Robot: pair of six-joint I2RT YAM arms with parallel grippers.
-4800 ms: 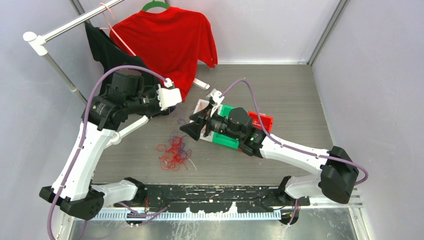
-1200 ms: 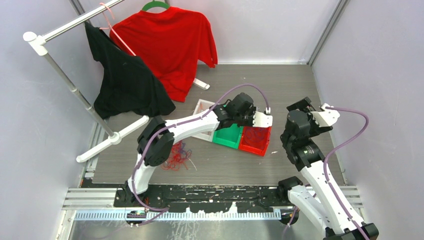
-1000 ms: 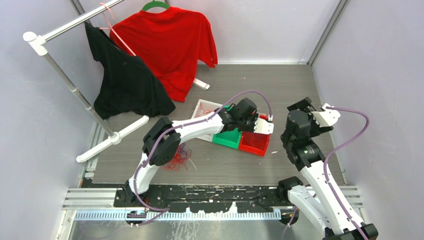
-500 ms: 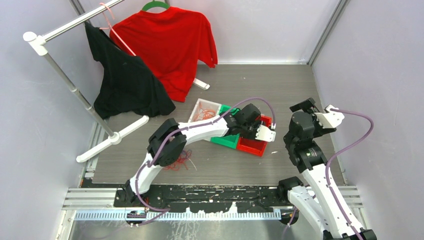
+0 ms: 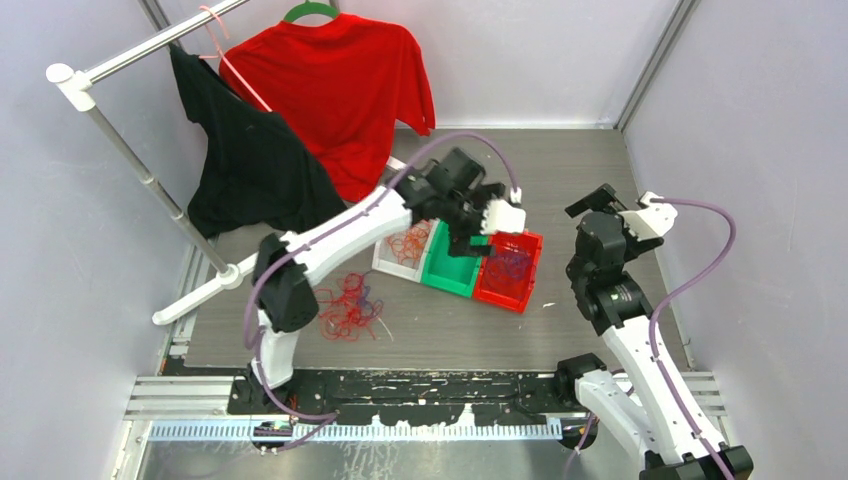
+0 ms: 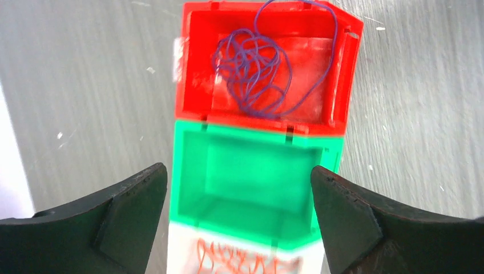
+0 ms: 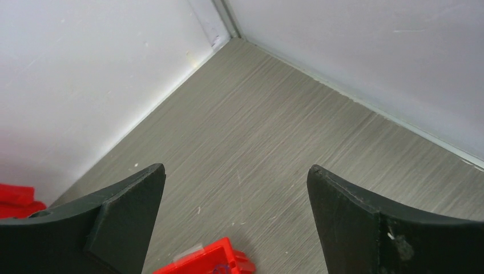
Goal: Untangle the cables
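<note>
A loose tangle of red and blue-purple cables (image 5: 348, 305) lies on the floor near the left arm's base. Blue-purple cables (image 6: 257, 71) rest in the red bin (image 6: 194, 34), with one loop over its far rim. Orange cables (image 6: 242, 258) lie in the white bin (image 5: 384, 262). Between them, the green bin (image 6: 254, 182) has nothing in it. My left gripper (image 6: 238, 174) hangs open above the green bin, holding nothing. My right gripper (image 7: 236, 171) is open and raised over bare floor to the right of the bins, with only a corner of the red bin (image 7: 211, 260) in its view.
A clothes rack (image 5: 130, 150) stands at the left with a black shirt (image 5: 245, 160) and a red shirt (image 5: 335, 90) hanging from it. Its white foot (image 5: 225, 280) reaches onto the floor near the tangle. Walls close in behind and on the right.
My left gripper has opened and drawn up and back from the red bin toward the green one, leaving the blue-purple cables in the red bin. The right arm has swung to the right, away from the bins.
</note>
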